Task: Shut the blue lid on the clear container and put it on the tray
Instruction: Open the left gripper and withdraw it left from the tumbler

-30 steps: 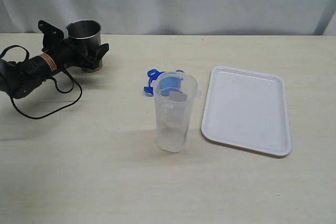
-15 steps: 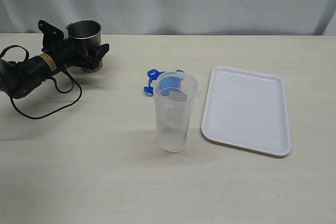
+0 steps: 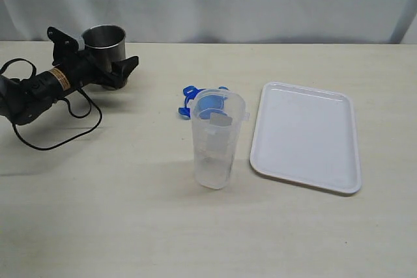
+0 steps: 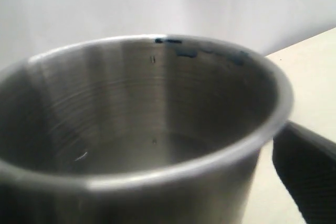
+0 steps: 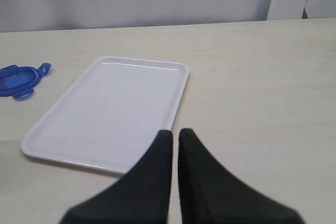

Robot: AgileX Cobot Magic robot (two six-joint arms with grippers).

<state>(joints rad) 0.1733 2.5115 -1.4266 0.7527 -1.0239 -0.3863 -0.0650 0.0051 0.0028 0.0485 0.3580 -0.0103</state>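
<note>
Straddling shiny cylindrical steel cup [image 3: 104, 42], left fingers [image 3: 128, 65] apart; right fingers [image 5: 159, 174] pressed together; tray [image 5: 105, 108] flat, white, round-cornered.

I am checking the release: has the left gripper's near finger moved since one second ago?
Yes. The left gripper has swung its near finger slightly rightward, away from the steel cup, which has not shifted.
</note>
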